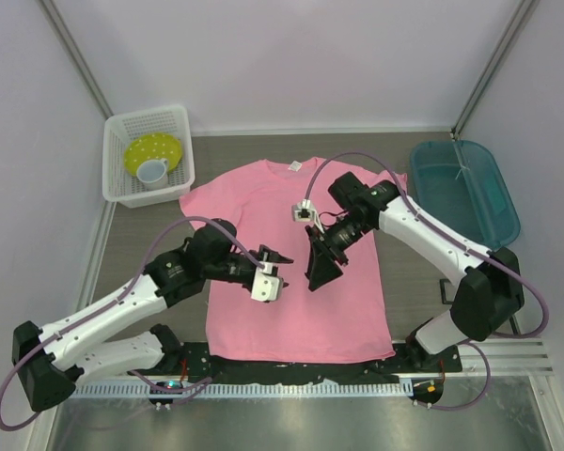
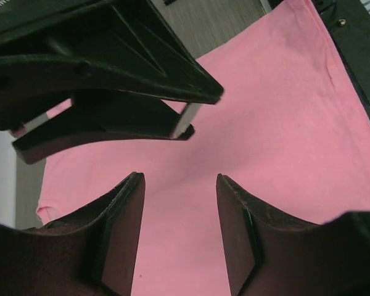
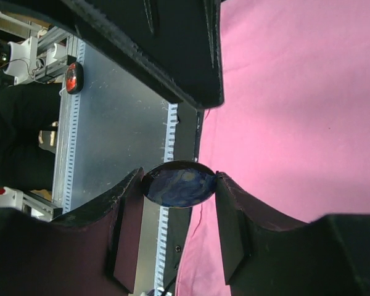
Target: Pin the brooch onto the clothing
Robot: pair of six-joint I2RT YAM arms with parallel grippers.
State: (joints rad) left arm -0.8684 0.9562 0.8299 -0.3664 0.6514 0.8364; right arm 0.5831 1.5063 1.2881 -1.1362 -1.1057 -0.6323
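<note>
Right up close on the wrist cam we've got the right gripper (image 3: 179, 179) clamped on the brooch (image 3: 179, 185), pinching it by its edges so the dark blue swirly front faces us. It's hanging in the air over the middle of the pink T-shirt (image 1: 343, 310), clear of the fabric. We see the left gripper (image 2: 179, 182) just beside it, also over the shirt, fingers spread apart with nothing between them. As for the surface, the shirt lies flat on a grey-brown wood-look table (image 1: 141, 221), collar at the far side, hem reaching a black strip (image 1: 301, 368) along the near edge, and nearer than that there's a brushed metal plate (image 1: 291, 423). Far left we've got a white slotted basket (image 1: 146, 115) holding a yellow dotted bowl (image 1: 169, 148) with a small white cup (image 1: 152, 171) in it, and far right a see-through teal tub (image 1: 470, 202). Plain white walls (image 1: 282, 56) box it all in, with silver posts (image 1: 79, 66) slanting up at the corners.
</note>
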